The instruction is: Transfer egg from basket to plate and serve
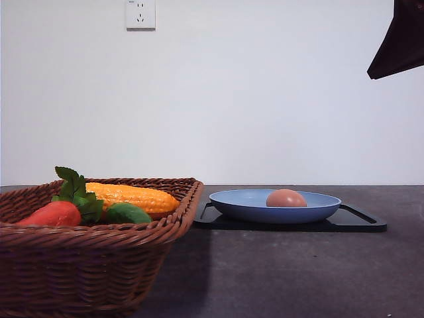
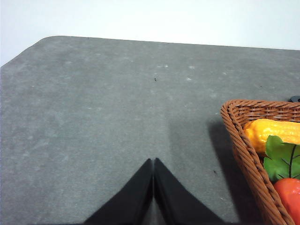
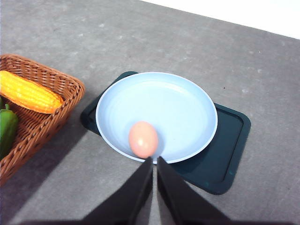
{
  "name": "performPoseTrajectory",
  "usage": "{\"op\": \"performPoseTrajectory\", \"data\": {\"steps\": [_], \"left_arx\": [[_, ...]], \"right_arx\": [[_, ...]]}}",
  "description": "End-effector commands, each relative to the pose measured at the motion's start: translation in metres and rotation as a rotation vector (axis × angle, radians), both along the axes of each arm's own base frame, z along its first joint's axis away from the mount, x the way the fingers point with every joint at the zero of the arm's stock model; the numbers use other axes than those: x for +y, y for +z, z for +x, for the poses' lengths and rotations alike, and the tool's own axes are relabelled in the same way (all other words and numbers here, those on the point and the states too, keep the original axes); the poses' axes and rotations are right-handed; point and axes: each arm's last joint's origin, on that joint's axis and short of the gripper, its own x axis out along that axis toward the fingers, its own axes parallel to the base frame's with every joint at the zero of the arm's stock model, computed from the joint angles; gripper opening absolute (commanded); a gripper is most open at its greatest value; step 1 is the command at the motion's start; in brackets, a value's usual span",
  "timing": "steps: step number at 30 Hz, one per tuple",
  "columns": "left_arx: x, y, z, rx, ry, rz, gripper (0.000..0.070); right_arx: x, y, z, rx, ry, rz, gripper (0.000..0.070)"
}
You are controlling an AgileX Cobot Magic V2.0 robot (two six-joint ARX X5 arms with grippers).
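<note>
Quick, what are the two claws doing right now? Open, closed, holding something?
Left gripper: closed, holding nothing, above bare table beside the basket.
Right gripper: closed, holding nothing; the egg lies on the plate.

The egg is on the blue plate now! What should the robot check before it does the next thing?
1. Egg out of the basket and lying in the plate: ok.
2. Plate sits on the black tray: ok.
3. Egg lies near the plate's rim, so it might roll when served: not ok.
4. Right gripper shut and empty, up to the right of the plate: ok.
5. Left gripper shut, over bare table beside the basket: ok.
6. Egg uncracked: cannot tell.
</note>
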Motion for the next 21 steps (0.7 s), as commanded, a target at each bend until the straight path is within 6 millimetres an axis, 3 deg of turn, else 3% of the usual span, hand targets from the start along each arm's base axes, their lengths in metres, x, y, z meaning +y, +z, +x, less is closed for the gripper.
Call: {"op": "performPoseTrajectory", "data": {"steps": [1,11,16,21], "left_arx": [[0.000,-0.009,0.001,0.040,0.000,-0.009,0.0000],[0.000,-0.009,0.001,0.040,0.001,-0.008,0.0000],[0.000,-0.009,0.001,0.040,0.001,-0.008,0.0000],[0.000,-0.009,0.001,0.041,0.001,-0.009,0.0000]], "right_arx": [[0.001,0.004,0.001,-0.012,-0.002,0.017,0.0000],[0.001,0.004,0.001,-0.014,-0.002,0.013,0.0000],[-0.004,0.005,0.002,-0.073,-0.134,-0.109,0.0000],[-0.025,0.014,-0.015,-0.166,-0.308,-0.140,0.0000]]}}
